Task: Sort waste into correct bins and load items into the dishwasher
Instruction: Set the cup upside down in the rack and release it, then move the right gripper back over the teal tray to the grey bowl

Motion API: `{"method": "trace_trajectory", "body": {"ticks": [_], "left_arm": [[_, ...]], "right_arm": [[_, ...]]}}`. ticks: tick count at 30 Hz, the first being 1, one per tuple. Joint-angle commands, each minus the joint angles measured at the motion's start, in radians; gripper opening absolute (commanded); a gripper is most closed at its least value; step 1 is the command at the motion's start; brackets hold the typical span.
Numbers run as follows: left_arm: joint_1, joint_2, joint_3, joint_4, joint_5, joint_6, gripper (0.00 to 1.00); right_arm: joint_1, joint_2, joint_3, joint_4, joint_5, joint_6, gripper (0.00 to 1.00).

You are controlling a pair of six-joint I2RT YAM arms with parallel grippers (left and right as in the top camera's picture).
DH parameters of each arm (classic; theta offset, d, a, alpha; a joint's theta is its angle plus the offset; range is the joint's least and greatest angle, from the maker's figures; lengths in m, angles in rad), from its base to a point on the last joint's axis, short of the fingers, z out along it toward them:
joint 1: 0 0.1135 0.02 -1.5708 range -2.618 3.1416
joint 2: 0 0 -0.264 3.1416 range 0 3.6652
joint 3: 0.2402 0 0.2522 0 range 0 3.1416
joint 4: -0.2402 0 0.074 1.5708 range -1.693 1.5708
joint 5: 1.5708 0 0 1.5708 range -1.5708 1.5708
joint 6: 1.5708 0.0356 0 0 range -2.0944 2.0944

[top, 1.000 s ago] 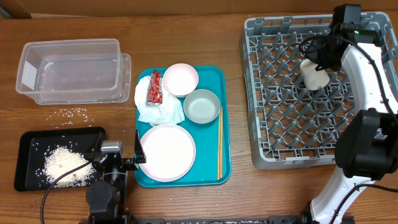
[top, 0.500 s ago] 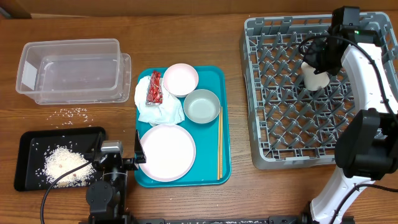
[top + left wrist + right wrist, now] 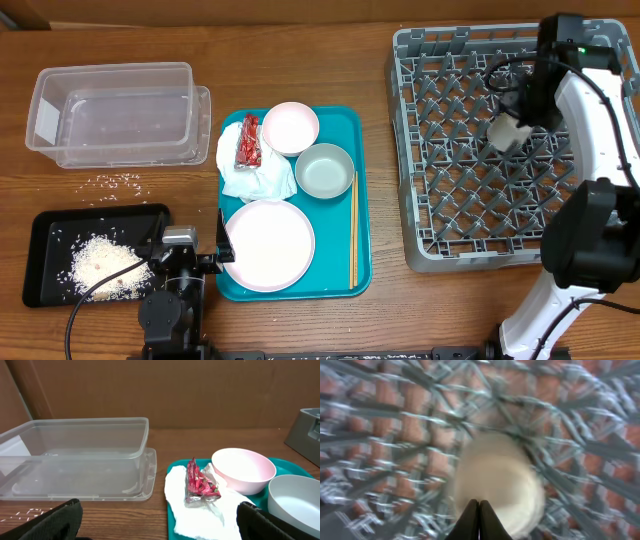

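My right gripper [image 3: 479, 505] is shut on nothing, just by the whitish cup [image 3: 495, 480], which rests on the pegs of the grey dishwasher rack [image 3: 470, 210], near its middle, where the cup [image 3: 507, 132] shows in the overhead view. My left gripper [image 3: 165, 527] stands open at the table's front, just left of the teal tray [image 3: 360, 200]. On that tray lie the white napkin [image 3: 255, 180] with the red wrapper [image 3: 248, 142] on it, a small pink bowl [image 3: 290, 127], the grey-green bowl [image 3: 324, 170], a large pink plate [image 3: 268, 245] and chopsticks [image 3: 353, 230].
The clear tub [image 3: 115, 110] stands at the back left. The black tray [image 3: 45, 290] with a heap of rice sits at the front left, beside my left arm. Loose rice grains [image 3: 118, 181] lie between them.
My right gripper has nudged the cup a little toward me on the rack. The left arm and the things on the teal tray have not moved.
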Motion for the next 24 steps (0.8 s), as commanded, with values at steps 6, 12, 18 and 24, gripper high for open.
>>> {"method": "trace_trajectory", "body": {"ticks": [6, 12, 18, 24], "left_arm": [[-0.008, -0.009, -0.004, -0.002, -0.002, 0.019, 1.0], [-0.008, -0.009, -0.004, -0.002, -0.002, 0.019, 1.0], [-0.008, -0.009, -0.004, -0.002, -0.002, 0.019, 1.0], [-0.008, -0.009, -0.004, -0.002, -0.002, 0.019, 1.0]], "right_arm": [[-0.03, -0.007, -0.01, -0.076, 0.056, 0.006, 0.04], [-0.019, -0.11, -0.01, -0.071, 0.029, 0.005, 0.04], [0.013, -0.222, -0.01, 0.023, -0.21, 0.004, 0.06], [0.09, -0.219, -0.013, 0.196, -0.609, 0.004, 0.58]]}}
